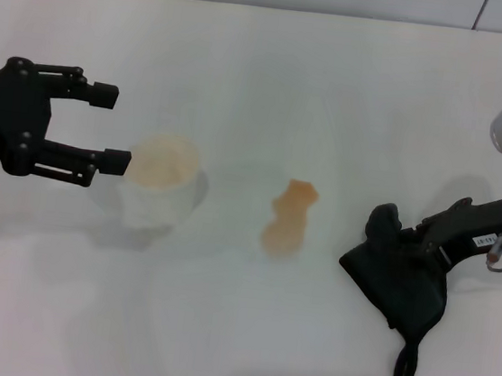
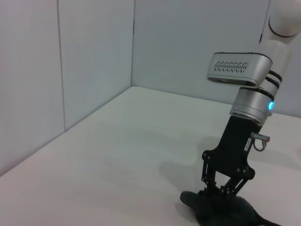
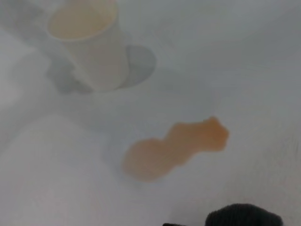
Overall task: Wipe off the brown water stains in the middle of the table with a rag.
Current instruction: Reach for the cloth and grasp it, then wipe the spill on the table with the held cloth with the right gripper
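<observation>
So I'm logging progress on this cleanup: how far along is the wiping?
Early stage. Done: the right gripper is down on the rag, which lies on the table beside the spill. In hand: gripping the rag; whether the fingers have closed isn't visible. Left: the brown water stains look untouched, so all the wiping remains. The left gripper hovers open next to the white cup.

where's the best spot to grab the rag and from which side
Take the rag by its bunched, raised middle, coming down at a slant from the right. It lies low on the table, and its thin tail is poor purchase. The right pincer already sits on that bulk.
</observation>
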Controlling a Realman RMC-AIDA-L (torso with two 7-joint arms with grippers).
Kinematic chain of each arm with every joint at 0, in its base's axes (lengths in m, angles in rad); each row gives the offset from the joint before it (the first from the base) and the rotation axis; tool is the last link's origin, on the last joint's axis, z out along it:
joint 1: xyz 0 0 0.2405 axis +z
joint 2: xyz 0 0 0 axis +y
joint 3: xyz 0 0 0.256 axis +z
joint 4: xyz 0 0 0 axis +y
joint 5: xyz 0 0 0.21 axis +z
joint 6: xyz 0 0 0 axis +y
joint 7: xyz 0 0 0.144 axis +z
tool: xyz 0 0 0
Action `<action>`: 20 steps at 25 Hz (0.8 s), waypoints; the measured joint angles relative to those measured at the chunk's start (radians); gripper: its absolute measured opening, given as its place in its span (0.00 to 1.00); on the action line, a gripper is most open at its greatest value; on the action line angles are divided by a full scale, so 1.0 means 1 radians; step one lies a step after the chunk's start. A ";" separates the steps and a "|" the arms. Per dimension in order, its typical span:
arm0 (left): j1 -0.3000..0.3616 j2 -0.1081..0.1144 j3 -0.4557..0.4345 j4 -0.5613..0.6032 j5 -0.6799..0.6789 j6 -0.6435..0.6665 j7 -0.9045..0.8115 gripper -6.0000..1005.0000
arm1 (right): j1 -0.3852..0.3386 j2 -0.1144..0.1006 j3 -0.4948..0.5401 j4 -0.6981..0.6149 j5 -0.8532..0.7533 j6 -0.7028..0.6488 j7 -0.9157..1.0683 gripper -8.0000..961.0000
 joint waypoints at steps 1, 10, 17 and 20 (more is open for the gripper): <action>-0.001 0.000 0.000 0.000 0.000 -0.001 0.000 0.86 | 0.000 0.000 0.000 0.000 0.000 0.000 0.000 0.26; -0.002 -0.001 0.001 -0.002 0.000 -0.007 0.010 0.86 | -0.006 0.000 -0.011 -0.007 -0.001 -0.002 0.003 0.19; -0.004 -0.001 0.000 -0.005 0.000 -0.008 0.017 0.86 | -0.001 0.000 -0.030 -0.009 0.001 -0.004 0.036 0.12; -0.004 -0.002 0.000 -0.008 0.000 -0.008 0.028 0.86 | 0.004 0.000 -0.051 -0.023 0.002 -0.002 0.052 0.10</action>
